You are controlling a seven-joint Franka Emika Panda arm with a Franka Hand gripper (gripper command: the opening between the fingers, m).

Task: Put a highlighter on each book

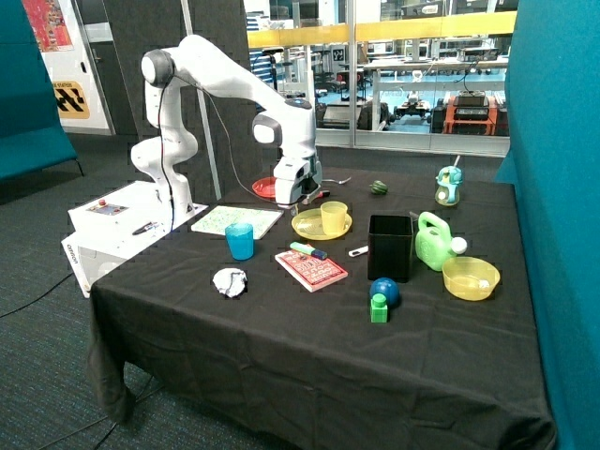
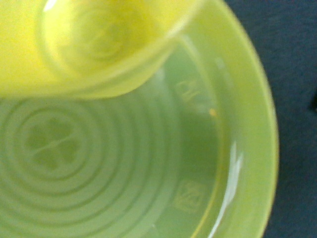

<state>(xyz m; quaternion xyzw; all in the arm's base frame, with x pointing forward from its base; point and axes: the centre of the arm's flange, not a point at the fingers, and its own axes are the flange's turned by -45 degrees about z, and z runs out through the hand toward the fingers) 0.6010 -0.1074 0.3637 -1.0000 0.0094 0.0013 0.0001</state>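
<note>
Above the round yellow plate and its cup, the gripper is hovering, finger state untellable; a green highlighter is lying on the flat red book.

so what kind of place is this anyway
Probably a robotics lab or demo space: a Franka arm stands at a black-draped table of toy props, and beyond the glass wall sit workbenches with more equipment.

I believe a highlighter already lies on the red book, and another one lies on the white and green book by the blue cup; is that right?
Only partly. The outside view shows a highlighter on the red book, but the white and green book beside the blue cup has nothing on it. The hand hangs at the yellow plate.
</note>
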